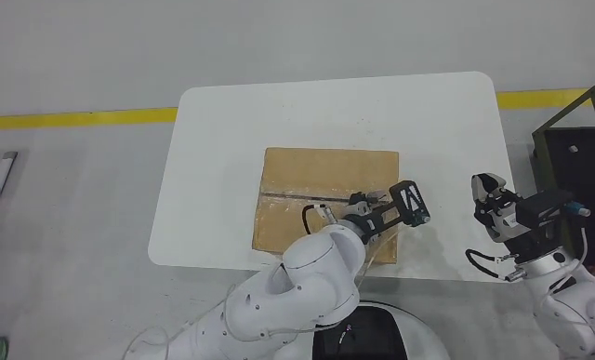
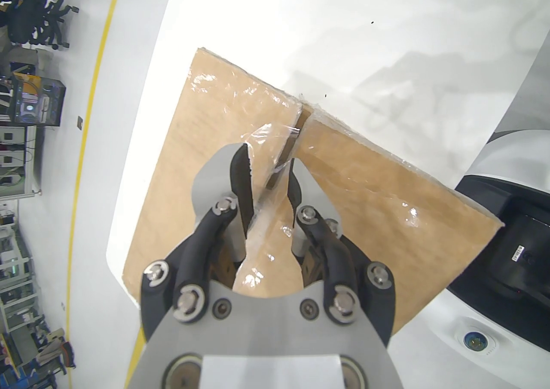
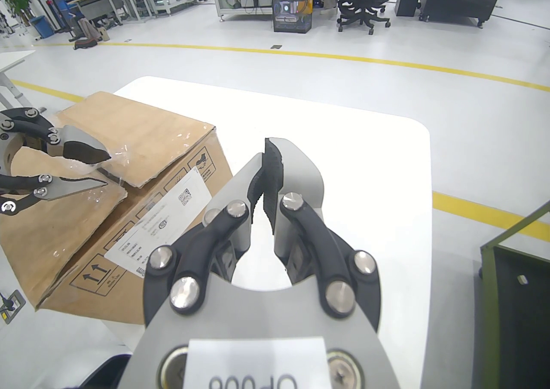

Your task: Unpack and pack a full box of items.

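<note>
A brown cardboard box point(image 1: 325, 174) lies on the white table point(image 1: 372, 109), its top flaps closed along a seam covered with clear tape. My left gripper point(image 2: 268, 163) hovers over the right end of that seam, open, with a loose, lifted strip of clear tape point(image 2: 275, 135) between its fingers. It also shows in the top view, left gripper point(image 1: 416, 206), and in the right wrist view, left gripper point(image 3: 105, 170), above the box point(image 3: 142, 137). My right gripper point(image 3: 270, 167) is shut on nothing, held above the table's right edge, right gripper point(image 1: 487, 187), apart from the box.
A white label point(image 3: 159, 219) is stuck on the box's side. A dark green cart point(image 1: 567, 146) stands just off the table's right side. A yellow line point(image 1: 84, 118) runs across the floor behind the table. The box point(image 2: 206, 115) sits towards the table's near edge.
</note>
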